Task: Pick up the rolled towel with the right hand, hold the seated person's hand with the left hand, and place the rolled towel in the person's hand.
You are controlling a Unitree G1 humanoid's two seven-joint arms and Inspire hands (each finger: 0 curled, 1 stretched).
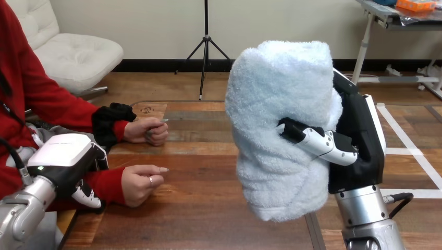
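Above the table (208,219), right hand (359,140) grips rolled towel (276,104) (upright).

It looked like a robotics lab or test room: white tape lines (425,194) marked the wooden table (208,208) at the right, and a robot's silver forearm (365,213) rose at the near edge.

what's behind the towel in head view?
The right hand: its palm backs the towel, thumb curled across the front. Whatever lies on the table behind the towel is covered.
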